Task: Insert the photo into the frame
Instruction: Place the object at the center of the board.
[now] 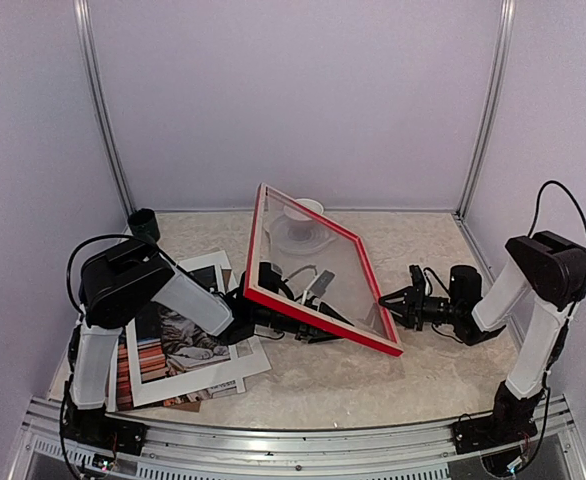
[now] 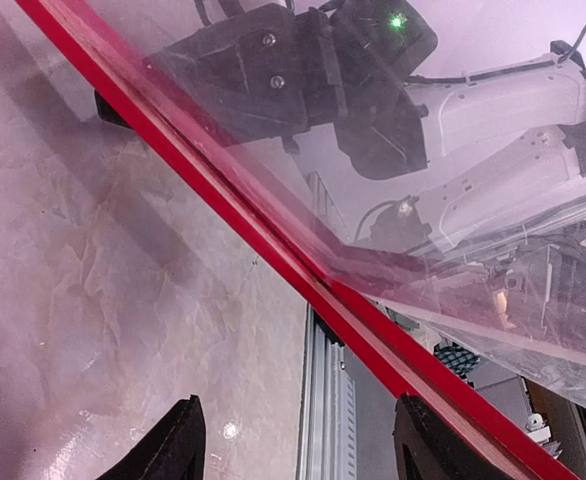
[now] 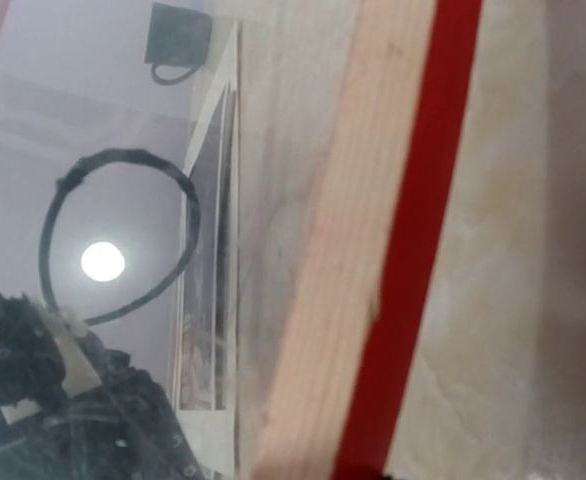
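At the near-left corner of the tabletop I see the photo [image 1: 178,338] lying flat beneath the white mat [image 1: 228,378], partly under my left arm and well apart from both grippers. Farther in, at mid-tabletop, the frame [image 1: 318,320] stands tilted on its long edge. My left gripper [image 2: 303,450] sits behind the pane with its fingers spread wide, the red rail crossing one fingertip. My right gripper [image 1: 388,308] is at the frame's right edge, and I cannot tell whether it pinches it.

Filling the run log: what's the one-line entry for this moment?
frame tilted up | photo flat on table, not in | left gripper open by frame edge | right gripper at frame's right edge
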`<state>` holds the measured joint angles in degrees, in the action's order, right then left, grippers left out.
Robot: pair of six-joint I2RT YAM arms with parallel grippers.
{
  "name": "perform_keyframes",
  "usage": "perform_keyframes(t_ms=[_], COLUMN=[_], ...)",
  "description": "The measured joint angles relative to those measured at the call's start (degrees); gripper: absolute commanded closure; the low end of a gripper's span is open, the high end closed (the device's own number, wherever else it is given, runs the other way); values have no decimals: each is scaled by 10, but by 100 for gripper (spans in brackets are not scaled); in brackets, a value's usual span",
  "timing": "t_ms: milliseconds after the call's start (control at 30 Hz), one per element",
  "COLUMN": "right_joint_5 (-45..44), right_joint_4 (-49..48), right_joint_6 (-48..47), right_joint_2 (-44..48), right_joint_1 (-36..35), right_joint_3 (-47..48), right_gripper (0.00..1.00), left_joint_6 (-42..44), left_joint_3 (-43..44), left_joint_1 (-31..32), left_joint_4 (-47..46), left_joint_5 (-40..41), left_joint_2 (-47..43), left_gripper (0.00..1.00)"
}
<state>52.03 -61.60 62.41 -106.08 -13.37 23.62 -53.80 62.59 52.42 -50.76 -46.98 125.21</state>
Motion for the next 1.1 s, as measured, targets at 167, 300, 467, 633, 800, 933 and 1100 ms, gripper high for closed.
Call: perform_keyframes(t_ms=[167, 300, 467, 633, 800, 933, 1100], right_joint_5=[0, -1, 3, 10, 11, 16, 16], right_joint_4=[4, 5, 15, 46, 102, 127, 163], right_joint_6=[-10, -12, -1, -9, -38, -57, -91], right_joint_2=[-1, -1, -1, 6, 32, 36, 40], right_joint_1=[1, 5, 12, 17, 28, 44, 54], right_joint_3=[0, -1, -10, -10, -10, -10, -10], right_gripper=[67, 72, 76, 81, 86, 86, 86], left_joint_6=[0, 0, 0, 9, 41, 76, 106], left_joint_3=[-10, -19, -31, -49, -70, -85, -123], left_joint_1=[0, 0, -1, -5, -12, -18, -38], left_joint_4=[-1, -2, -1, 8, 62, 133, 200], left_joint_5=[3, 6, 9, 13, 29, 54, 85], left_joint_2=[0, 0, 0, -2, -19, -50, -105], left_gripper=[36, 36, 36, 34, 32, 31, 30])
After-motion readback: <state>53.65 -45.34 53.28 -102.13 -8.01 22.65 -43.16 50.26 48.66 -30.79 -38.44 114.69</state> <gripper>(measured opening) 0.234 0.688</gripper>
